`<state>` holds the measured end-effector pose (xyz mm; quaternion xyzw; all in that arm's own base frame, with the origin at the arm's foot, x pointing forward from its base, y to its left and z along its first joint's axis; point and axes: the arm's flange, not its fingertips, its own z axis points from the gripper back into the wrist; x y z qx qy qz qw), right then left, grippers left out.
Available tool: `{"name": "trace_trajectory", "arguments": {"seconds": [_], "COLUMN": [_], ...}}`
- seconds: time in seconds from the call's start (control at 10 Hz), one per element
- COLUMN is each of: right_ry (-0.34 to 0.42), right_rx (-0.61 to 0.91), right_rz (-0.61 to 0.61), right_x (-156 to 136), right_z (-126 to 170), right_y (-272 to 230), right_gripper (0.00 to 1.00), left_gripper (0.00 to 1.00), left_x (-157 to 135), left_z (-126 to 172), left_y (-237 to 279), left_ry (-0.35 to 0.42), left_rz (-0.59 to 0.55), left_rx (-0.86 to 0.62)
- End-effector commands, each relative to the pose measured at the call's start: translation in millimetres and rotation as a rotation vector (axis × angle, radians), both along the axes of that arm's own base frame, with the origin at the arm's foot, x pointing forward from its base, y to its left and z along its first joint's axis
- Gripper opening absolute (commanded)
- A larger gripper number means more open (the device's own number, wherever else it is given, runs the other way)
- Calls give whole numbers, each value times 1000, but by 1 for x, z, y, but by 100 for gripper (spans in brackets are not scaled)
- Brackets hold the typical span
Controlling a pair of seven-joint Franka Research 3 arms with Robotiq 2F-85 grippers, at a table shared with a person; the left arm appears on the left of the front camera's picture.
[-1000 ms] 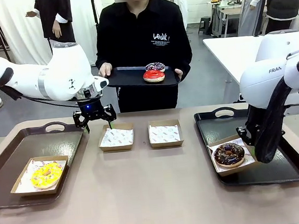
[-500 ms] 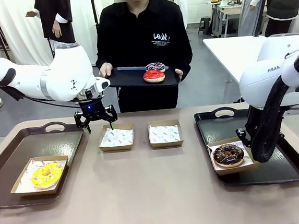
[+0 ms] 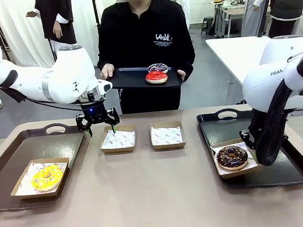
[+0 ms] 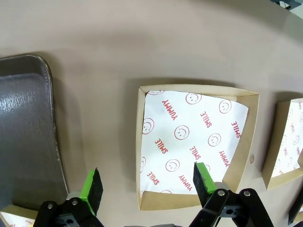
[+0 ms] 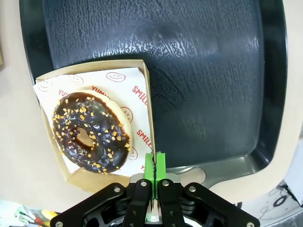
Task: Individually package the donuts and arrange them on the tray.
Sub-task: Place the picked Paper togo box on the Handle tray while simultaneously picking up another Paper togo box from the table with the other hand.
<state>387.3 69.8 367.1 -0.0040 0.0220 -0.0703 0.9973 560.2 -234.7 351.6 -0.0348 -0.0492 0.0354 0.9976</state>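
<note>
Left gripper (image 4: 148, 182) spread wide above empty brown paper-lined cardboard box (image 4: 189, 142), one pad (image 4: 203, 176) over its near wall: descent could crush wall, shove box. Right gripper (image 5: 155, 165) pinched shut on wall of second cardboard box (image 5: 148, 113) holding nut-flecked chocolate ring donut (image 5: 91, 134) on black plastic tray (image 5: 213, 71): thin grip may tear, tip box. Yellow-iced donut (image 3: 46, 177) boxed on brown tray (image 3: 17, 152); glossy red donut (image 3: 156, 77), purple sprinkled donut (image 3: 157, 68) on person's black tray (image 3: 127, 79)

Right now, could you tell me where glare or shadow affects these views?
Right wrist view: glare streaks the black plastic tray; the nut-sprinkled chocolate donut is sharp. Left wrist view: soft shadow on the tan table beside the paper-lined brown box. Front view: evenly lit.
</note>
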Motion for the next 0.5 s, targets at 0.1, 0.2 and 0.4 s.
{"name": "trace_trajectory", "arguments": {"seconds": [0.1,0.2,0.4], "right_ry": [-34,-38,-34], "right_rx": [-50,-62,-67], "right_rz": [-19,-23,-17], "right_x": [-2,-2,-3], "right_z": [-9,-11,-14], "right_y": [-5,-7,-7], "right_gripper": [1,1,1], "left_gripper": [100,100,100], "left_x": [5,5,7], "left_z": [-2,-3,-7], "left_y": [-6,-6,-6], "left_ry": [6,8,15], "left_rz": [11,10,13], "left_rx": [37,39,42]}}
